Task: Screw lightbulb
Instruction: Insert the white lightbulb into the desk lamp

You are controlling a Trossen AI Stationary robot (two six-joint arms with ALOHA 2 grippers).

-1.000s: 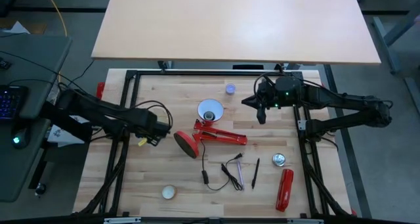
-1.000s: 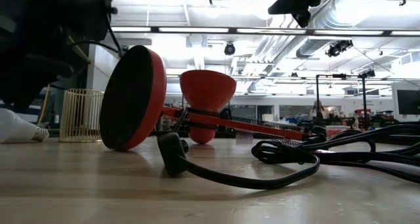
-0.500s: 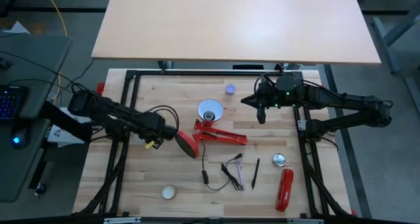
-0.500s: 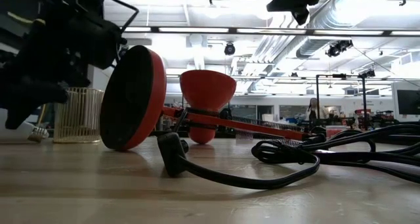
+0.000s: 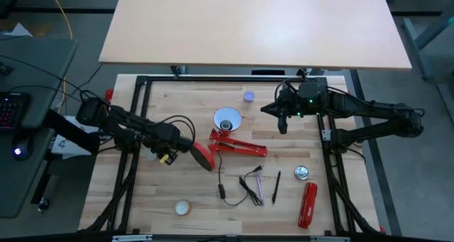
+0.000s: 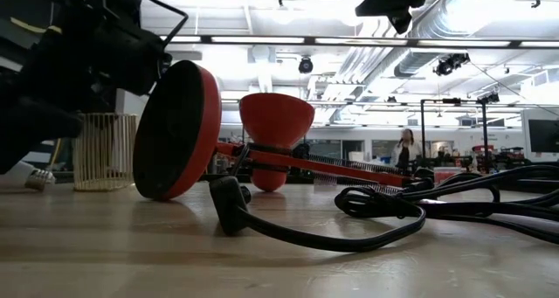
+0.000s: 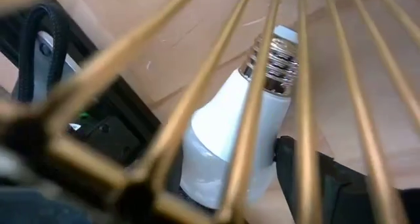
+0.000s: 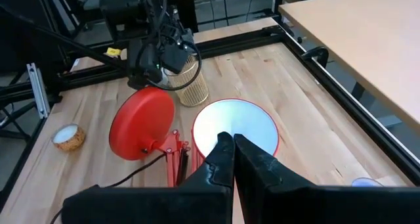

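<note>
The white lightbulb [image 7: 223,138] lies on the table with its grey screw base [image 6: 35,179] showing in the low view. The left arm hides the bulb in the high view. My left gripper [image 5: 179,141] is down on it, beside a gold wire cage [image 6: 105,149] and just left of the red lamp's round foot [image 5: 202,155]. The lamp lies on its side, and its white-lined shade [image 5: 227,119] opens upward. My right gripper [image 5: 284,121] is shut and empty, hovering right of the shade. My left gripper has the bulb's white glass body between its fingers. One dark finger [image 7: 308,178] lies against the glass side [image 7: 266,158]; the cage wires hide the other. The screw base [image 7: 275,56] sticks out beyond the fingers. The bulb rests on the table.
The lamp's black cord and plug [image 5: 222,191] trail toward the near edge. A pen [image 5: 277,187], a round tin [image 5: 302,173], a red cylinder [image 5: 308,203], a small brown cup with a white top and a small blue cap [image 5: 249,96] lie around.
My left gripper has moved slightly toward the table's near edge and come down over the bulb. The bulb lay in the open in the low view a second ago. Now only its screw base shows.
</note>
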